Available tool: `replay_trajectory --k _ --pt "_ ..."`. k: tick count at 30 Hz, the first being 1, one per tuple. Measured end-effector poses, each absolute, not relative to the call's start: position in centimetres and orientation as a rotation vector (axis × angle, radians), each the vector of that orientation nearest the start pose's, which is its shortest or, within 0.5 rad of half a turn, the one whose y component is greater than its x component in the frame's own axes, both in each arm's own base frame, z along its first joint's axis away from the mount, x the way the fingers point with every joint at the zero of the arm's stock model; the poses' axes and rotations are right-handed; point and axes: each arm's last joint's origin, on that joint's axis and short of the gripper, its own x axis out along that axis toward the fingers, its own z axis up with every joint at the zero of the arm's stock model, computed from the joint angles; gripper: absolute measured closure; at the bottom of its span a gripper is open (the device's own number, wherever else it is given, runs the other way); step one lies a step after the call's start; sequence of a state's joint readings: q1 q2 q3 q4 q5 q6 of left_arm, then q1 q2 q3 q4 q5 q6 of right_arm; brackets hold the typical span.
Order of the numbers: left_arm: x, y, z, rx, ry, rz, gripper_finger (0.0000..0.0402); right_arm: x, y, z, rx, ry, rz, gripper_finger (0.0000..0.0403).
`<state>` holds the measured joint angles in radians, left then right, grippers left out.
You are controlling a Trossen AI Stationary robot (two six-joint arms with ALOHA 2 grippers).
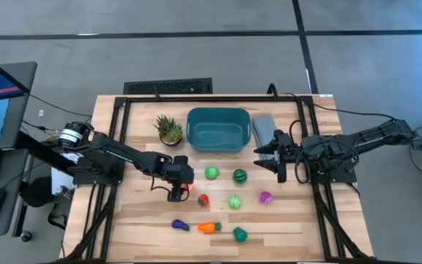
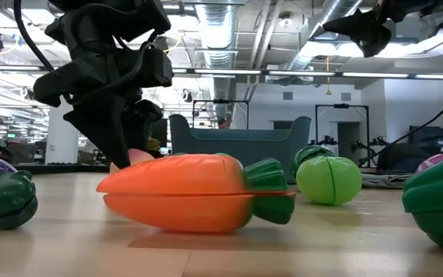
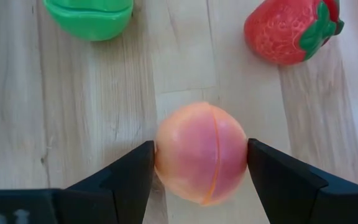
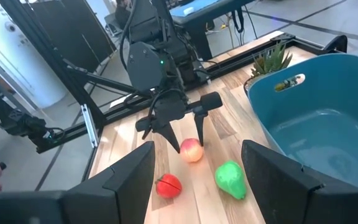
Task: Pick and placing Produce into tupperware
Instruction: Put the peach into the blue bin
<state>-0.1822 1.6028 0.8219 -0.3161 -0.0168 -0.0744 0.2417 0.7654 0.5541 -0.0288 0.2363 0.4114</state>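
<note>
1. Jaws of the left gripper: we see both dark fingers pressed against the sides of the round pink-orange toy peach, which sits on the pale wooden table.
2. We find the red toy strawberry near the peach.
3. Right gripper: we see its jaws spread, nothing between them, beside the teal-blue rectangular plastic tub.

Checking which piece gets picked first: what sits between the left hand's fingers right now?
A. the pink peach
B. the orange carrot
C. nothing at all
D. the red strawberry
A: in the left wrist view the left hand has its two dark fingers against either side of the pink peach, while the red strawberry lies apart on the table.
</note>
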Motion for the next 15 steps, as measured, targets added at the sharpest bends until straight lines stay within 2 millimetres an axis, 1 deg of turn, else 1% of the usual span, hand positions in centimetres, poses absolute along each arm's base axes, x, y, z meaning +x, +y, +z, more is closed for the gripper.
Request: replay_trajectory --k 5,9,15 --pt "28.1 -5.08 14.72 0.046 1.134 -0.095 0.0141 17.14 3.53 27.08 0.353 0.231 -0.043 0.0138" --pt "28.16 -5.06 14.8 0.048 1.127 -0.086 0.0124 17.14 3.53 27.08 0.353 0.231 -0.043 0.0138" --pt "28.2 -5.05 14.82 0.051 1.122 -0.082 0.0121 17.14 3.53 27.08 0.378 0.231 -0.046 0.0138"
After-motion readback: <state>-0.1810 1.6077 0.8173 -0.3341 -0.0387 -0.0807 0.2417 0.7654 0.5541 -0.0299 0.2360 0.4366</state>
